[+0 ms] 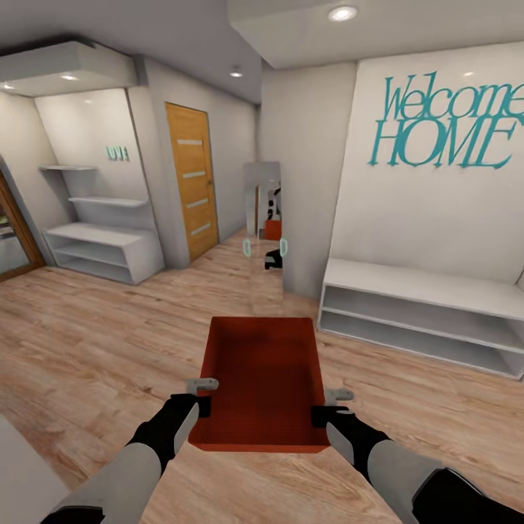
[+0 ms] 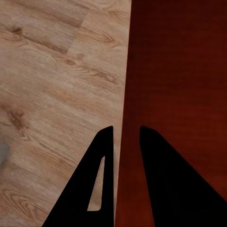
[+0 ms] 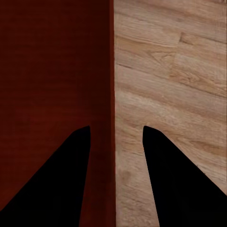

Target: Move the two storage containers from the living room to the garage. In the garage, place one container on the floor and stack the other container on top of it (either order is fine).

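I hold one orange-red lidless storage container (image 1: 263, 378) level in front of me, above light wood-plank flooring. My left gripper (image 1: 204, 399) is shut on its left wall, and its black fingers (image 2: 101, 161) straddle the rim of the storage container (image 2: 175, 94). My right gripper (image 1: 325, 409) is shut on the right wall, with the storage container (image 3: 52, 71) wall running between its fingers (image 3: 78, 161). The bin's textured bottom is bare. The garage and its floor are out of view.
Ahead on the left stands an orange-wood door (image 1: 191, 185) with four pale slits. A tall mirror (image 1: 263, 218) leans straight ahead. A low white shelf bench (image 1: 422, 309) lines the right wall under teal "Welcome HOME" lettering (image 1: 444, 120). White shelving (image 1: 102, 244) stands at the left.
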